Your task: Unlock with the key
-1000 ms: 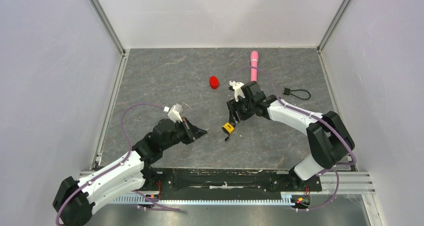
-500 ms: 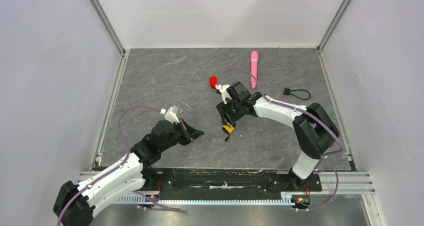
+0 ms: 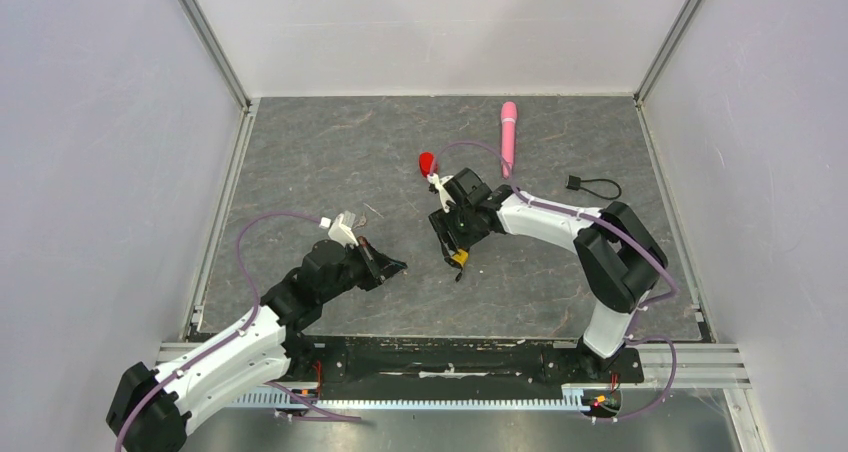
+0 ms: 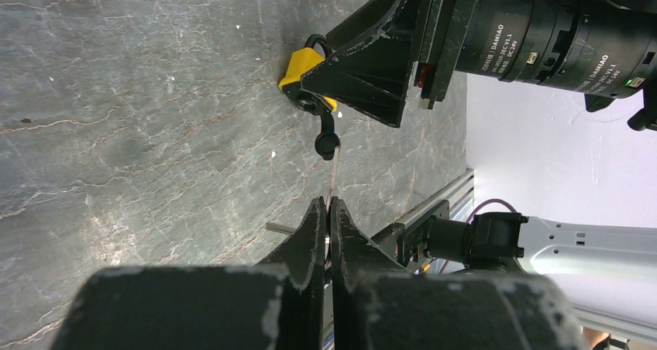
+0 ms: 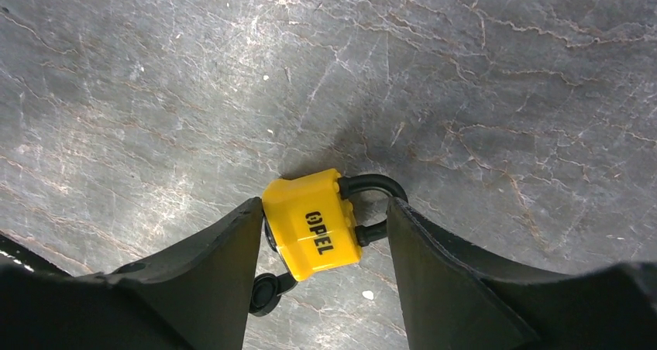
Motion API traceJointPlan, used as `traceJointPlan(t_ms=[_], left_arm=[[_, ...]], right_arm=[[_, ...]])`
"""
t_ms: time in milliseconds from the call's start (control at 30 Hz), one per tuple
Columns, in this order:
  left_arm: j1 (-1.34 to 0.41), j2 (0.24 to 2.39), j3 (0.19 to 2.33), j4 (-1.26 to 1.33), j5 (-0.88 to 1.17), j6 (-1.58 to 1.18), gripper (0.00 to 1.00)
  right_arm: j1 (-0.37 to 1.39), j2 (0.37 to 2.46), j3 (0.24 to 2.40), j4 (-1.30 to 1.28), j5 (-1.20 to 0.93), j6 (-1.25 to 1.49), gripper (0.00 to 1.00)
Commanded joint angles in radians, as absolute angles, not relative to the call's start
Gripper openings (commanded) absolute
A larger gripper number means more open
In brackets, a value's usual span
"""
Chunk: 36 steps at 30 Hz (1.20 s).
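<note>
Left wrist view: the left tool (image 4: 327, 204) is pinched shut on the thin key (image 4: 334, 176), whose tip is still short of the black plug (image 4: 325, 143) under the yellow padlock (image 4: 296, 62). The right tool (image 5: 324, 207) is open around the padlock.

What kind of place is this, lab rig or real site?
Most likely a lab robot test cell. Blank white walls on metal frame posts box in a grey table. Two robot arms are bolted at its near edge. The items look like props: padlock, pink stick, black cord.
</note>
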State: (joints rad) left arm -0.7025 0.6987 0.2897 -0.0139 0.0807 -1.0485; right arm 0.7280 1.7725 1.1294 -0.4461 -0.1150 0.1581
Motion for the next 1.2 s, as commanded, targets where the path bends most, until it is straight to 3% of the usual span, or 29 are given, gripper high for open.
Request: traceJointPlan(t_ms=[0,800,1167], left_arm=[[-0.698,0.697,0.290,0.005,0.078,-1.043,0.02],[-0.696,0.724,0.293,0.028,0.094,-1.043,0.02],[-0.696,0.724,0.291,0.028,0.096,-1.041,0.02]], right_arm=[[0.738,1.791,1.180,-0.461,-0.105,0.185,0.62],[0.763,1.814,1.211,-0.529,-0.105,0.118,0.62],[0.769,1.842,1.227,-0.521,-0.096,0.125,0.54]])
